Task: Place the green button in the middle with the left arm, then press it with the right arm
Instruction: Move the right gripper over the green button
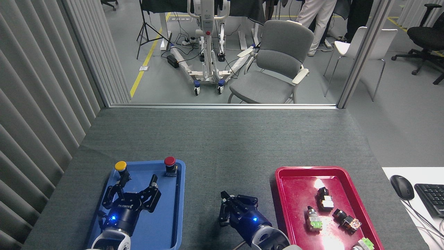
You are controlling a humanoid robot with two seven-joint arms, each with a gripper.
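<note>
Left gripper: the black two-finger left gripper (133, 189) on its rounded white wrist hangs over the blue plastic tray (166, 222), fingers spread wide and grasping nothing.
Right gripper: the black two-finger right gripper (231, 205) on its dark wrist sits over the bare dark grey felt table mat (222, 146) between the two trays, its fingers drawn together in a clench.
Green button: cannot be made out; the right gripper covers the spot on the mat, so whether it touches the small dark-green domed button cannot be told.
Yellow button: the yellow-capped push-button (120, 166) stands upright in the blue tray's far left corner, at 11 o'clock from the left gripper.
Red button: the red-capped push-button (169, 163) stands upright in the tray's far right corner, at 1 o'clock from the left gripper.
Red tray: the red plastic tray (295, 172) lies at 3 o'clock from the right gripper, holding several small switch parts.
</note>
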